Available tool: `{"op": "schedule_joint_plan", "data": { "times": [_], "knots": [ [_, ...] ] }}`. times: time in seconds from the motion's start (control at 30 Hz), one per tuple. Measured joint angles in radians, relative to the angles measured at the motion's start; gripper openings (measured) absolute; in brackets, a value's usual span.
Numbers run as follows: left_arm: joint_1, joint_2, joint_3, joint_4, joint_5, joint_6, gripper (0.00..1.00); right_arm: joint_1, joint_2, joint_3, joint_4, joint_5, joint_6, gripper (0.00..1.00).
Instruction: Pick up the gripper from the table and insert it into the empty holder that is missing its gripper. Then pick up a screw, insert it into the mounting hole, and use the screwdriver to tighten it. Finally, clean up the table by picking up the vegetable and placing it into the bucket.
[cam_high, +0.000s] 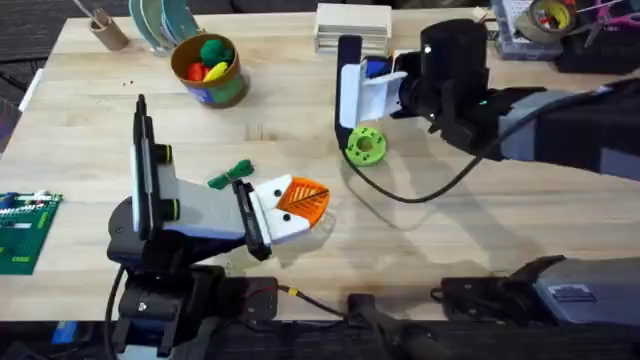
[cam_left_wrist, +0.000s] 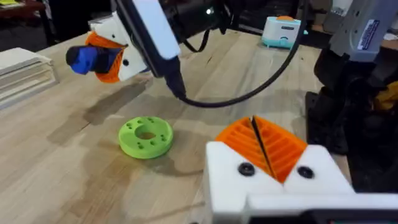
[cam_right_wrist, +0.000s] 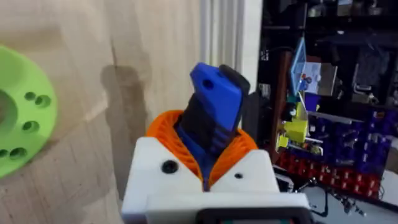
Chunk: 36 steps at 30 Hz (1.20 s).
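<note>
My right gripper (cam_high: 362, 76) hovers over the far middle of the table, shut on the blue screwdriver (cam_high: 376, 68). The right wrist view shows its handle (cam_right_wrist: 214, 102) clamped between the orange pads. My left gripper (cam_high: 303, 200) rests low near the table's front centre, its orange pads (cam_left_wrist: 273, 146) pressed together with nothing seen between them. The dark green vegetable (cam_high: 232, 175) lies just left of it. At the back left stands the bucket (cam_high: 210, 70), with coloured toys inside. The loose gripper, the empty holder and the screw are out of view.
A lime-green disc with holes (cam_high: 365, 145) lies below the right gripper. A black cable (cam_high: 400, 192) loops across the table's middle. A brown cup (cam_high: 105, 30) and plates sit back left, a white stack (cam_high: 352, 28) at the back, and a circuit board (cam_high: 25, 230) at the left edge.
</note>
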Motion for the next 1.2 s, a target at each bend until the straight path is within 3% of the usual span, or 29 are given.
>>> {"op": "schedule_joint_plan", "data": {
  "times": [0.43,0.67,0.8,0.83,1.2],
  "knots": [
    [0.0,0.0,0.0,0.0,0.0,0.0,0.017,-0.008,0.18,0.0,0.019,0.035,-0.063,0.033],
    [0.0,0.0,0.0,0.0,0.0,0.0,0.017,-0.008,0.183,0.0,0.024,0.042,-0.023,0.351],
    [0.0,0.0,0.0,0.0,0.0,0.0,0.017,-0.008,0.174,0.015,0.046,0.054,0.007,0.91],
    [0.0,0.0,0.0,0.0,0.0,0.0,0.017,-0.01,0.169,0.021,0.046,0.056,0.014,0.97],
    [0.0,0.0,0.0,0.0,0.0,0.0,0.017,-0.012,0.138,0.019,0.02,0.073,0.166,0.993]
  ]
}}
